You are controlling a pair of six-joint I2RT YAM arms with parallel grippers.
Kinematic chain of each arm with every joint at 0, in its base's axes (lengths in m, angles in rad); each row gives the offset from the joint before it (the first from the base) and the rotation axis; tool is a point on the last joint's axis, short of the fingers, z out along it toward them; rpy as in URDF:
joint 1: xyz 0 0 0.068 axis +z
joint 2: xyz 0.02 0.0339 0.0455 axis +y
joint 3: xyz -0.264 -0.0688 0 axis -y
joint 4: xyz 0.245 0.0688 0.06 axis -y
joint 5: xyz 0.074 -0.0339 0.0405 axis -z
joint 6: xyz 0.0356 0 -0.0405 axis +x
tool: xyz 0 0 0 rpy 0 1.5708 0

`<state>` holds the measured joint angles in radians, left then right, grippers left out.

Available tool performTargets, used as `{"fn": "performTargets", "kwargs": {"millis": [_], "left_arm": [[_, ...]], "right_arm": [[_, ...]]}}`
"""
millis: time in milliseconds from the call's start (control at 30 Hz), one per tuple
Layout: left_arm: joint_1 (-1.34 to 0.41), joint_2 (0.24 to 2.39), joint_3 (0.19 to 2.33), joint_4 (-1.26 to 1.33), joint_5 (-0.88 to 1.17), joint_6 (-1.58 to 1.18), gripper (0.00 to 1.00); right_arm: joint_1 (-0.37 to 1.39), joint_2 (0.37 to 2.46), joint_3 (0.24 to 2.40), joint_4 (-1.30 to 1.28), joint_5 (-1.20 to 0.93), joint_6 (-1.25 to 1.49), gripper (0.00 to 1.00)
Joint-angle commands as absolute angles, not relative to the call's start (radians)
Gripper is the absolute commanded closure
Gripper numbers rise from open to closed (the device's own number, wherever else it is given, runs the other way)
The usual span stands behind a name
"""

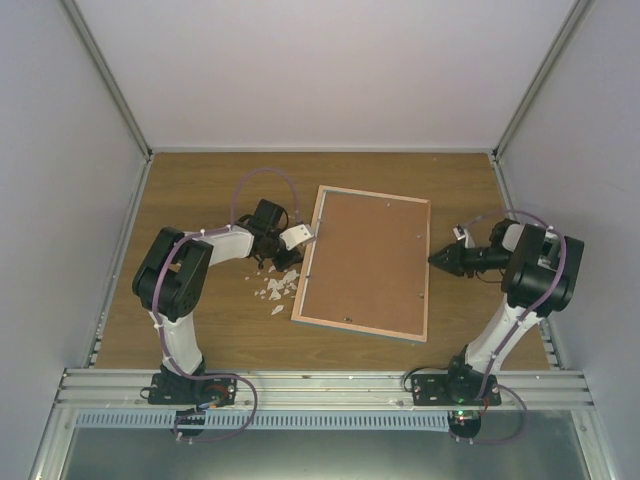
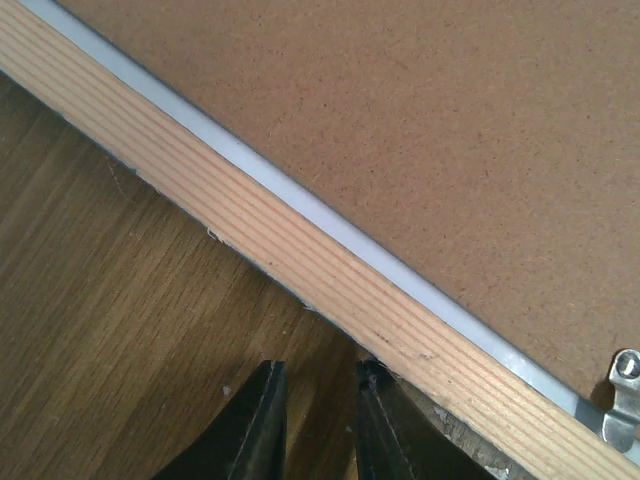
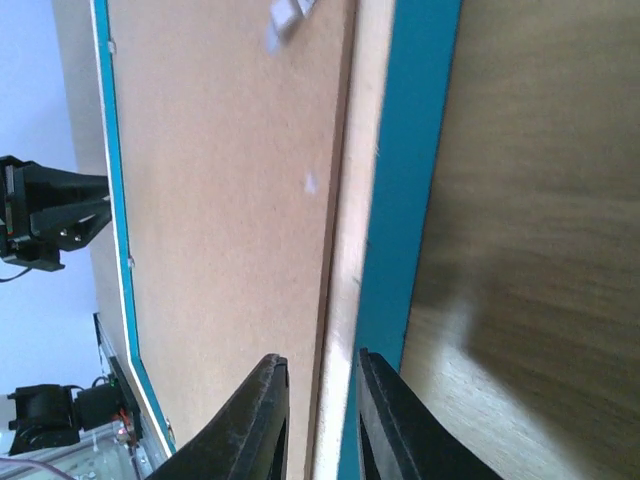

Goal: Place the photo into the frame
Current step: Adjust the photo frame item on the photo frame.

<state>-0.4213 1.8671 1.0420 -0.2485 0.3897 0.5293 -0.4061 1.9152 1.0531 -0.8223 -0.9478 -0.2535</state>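
Note:
The frame point(image 1: 365, 262) lies on the table with its brown backing board up; its wood rim point(image 2: 300, 250) and a teal side point(image 3: 400, 200) show in the wrist views. My left gripper point(image 1: 306, 240) is at the frame's left edge. Its jaws point(image 2: 315, 370) stand slightly open over bare table, and the right fingertip point(image 2: 375, 385) touches the rim from the outer side. My right gripper point(image 1: 432, 258) is at the frame's right edge, its jaws point(image 3: 322, 358) a little apart on either side of that rim. The photo is hidden.
Several white scraps point(image 1: 275, 290) lie on the table beside the left arm. A metal clip point(image 2: 625, 400) sits at the edge of the backing board. Enclosure walls stand to the left, right and back.

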Motion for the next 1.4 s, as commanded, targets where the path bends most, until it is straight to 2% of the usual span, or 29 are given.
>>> {"fn": "performTargets", "kwargs": {"millis": [0, 267, 400, 633, 700, 900, 1033, 1100, 1233, 1333, 1367], "left_arm": [[-0.442, 1.899, 1.011, -0.266, 0.418, 0.512, 0.77], [-0.443, 1.903, 1.008, -0.266, 0.424, 0.512, 0.77], [-0.445, 1.902, 1.011, -0.266, 0.426, 0.512, 0.77], [-0.447, 1.893, 1.006, -0.269, 0.425, 0.521, 0.77], [-0.447, 1.892, 1.002, -0.268, 0.423, 0.521, 0.77], [-0.446, 1.893, 0.995, -0.261, 0.422, 0.518, 0.77], [-0.447, 1.897, 1.006, -0.264, 0.423, 0.518, 0.77], [-0.447, 1.899, 1.01, -0.265, 0.424, 0.518, 0.77], [-0.447, 1.9, 1.012, -0.266, 0.422, 0.519, 0.77], [-0.445, 1.895, 1.011, -0.266, 0.419, 0.52, 0.77], [-0.444, 1.894, 1.01, -0.265, 0.419, 0.519, 0.77]], "right_arm": [[-0.416, 1.918, 1.024, -0.797, -0.953, -0.24, 0.81], [-0.336, 1.94, 1.061, -0.759, -0.965, -0.216, 0.84], [-0.294, 1.961, 1.075, -0.737, -0.948, -0.2, 0.94], [-0.2, 1.96, 1.109, -0.731, -0.885, -0.195, 0.95], [-0.181, 1.939, 1.116, -0.732, -0.86, -0.209, 0.99], [-0.167, 1.845, 1.11, -0.725, -0.79, -0.275, 0.99], [-0.168, 1.788, 1.094, -0.734, -0.856, -0.293, 0.98], [-0.171, 1.783, 1.1, -0.743, -0.896, -0.292, 0.96], [-0.187, 1.804, 1.114, -0.725, -0.943, -0.243, 0.76], [-0.216, 1.815, 1.126, -0.681, -0.942, -0.192, 0.71], [-0.225, 1.815, 1.131, -0.664, -0.926, -0.172, 0.65]]}}
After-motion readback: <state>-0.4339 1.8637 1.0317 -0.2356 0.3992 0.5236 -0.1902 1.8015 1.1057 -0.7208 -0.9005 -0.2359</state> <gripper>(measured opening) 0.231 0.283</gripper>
